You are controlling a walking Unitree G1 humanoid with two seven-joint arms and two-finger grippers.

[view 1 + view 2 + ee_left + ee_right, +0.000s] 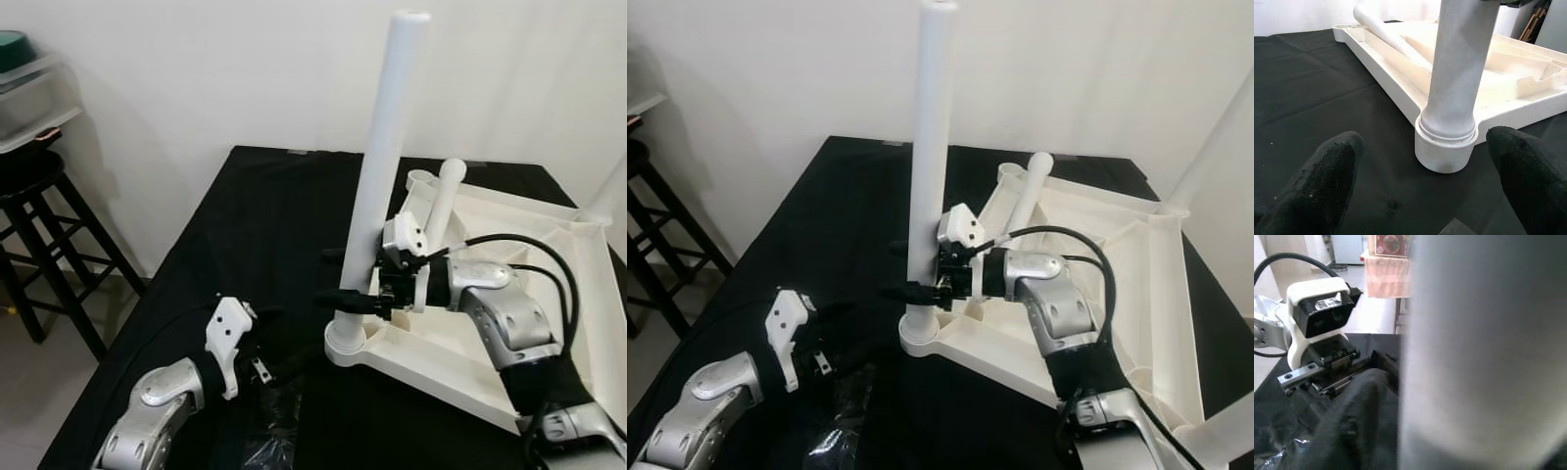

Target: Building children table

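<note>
The left gripper (279, 364) lies low on the black table (255, 225), fingers (1327, 166) spread open and empty, aimed at the base of the upright leg (382, 186). Crinkled plastic wrap (265, 446) sits just beside it. The right gripper (343, 294) reaches in sideways, its fingers open around that leg near its foot. The leg stands in a corner socket of the upturned white tabletop (549, 294). A second, loose leg (441, 201) leans inside the tabletop. A dark stool (44, 235) stands beside the table.
</note>
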